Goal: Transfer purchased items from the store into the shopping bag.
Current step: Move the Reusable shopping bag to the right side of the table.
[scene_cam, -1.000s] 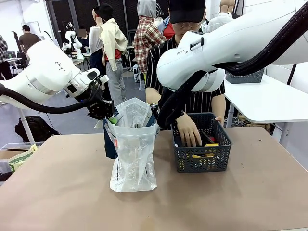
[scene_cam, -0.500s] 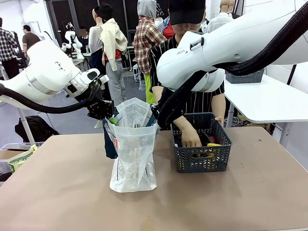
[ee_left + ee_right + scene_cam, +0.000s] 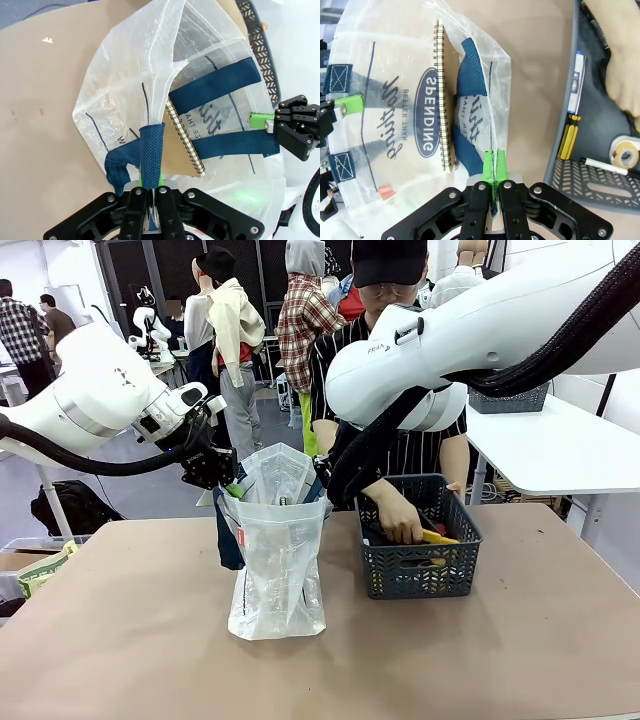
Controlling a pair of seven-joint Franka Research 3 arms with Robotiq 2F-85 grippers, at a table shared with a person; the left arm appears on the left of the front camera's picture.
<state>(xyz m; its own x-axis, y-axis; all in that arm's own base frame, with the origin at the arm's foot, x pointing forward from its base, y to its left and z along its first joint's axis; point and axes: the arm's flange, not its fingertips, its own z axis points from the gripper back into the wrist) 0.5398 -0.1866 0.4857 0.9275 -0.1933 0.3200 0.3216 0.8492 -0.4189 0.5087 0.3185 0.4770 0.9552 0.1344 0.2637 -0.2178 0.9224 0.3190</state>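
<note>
The left fingers (image 3: 135, 208) pinch the blue handle of the shopping bag (image 3: 278, 565), pulling one rim outward. A notebook (image 3: 186, 136) stands inside. The right fingers (image 3: 489, 169) clamp the opposite rim, so the mouth gapes upright on the counter (image 3: 120, 640). Rightward, a person's hand (image 3: 400, 525) digs in the basket (image 3: 420, 578) near a yellow item (image 3: 441, 537), probably choosing what to bag.

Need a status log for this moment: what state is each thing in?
shopping bag: upright, mouth held open.
left gripper: shut on the bag's rim.
right gripper: shut on the opposite rim.
notebook: standing inside the bag.
basket: upright, holds items.
person's hand: reaching into the basket.
</note>
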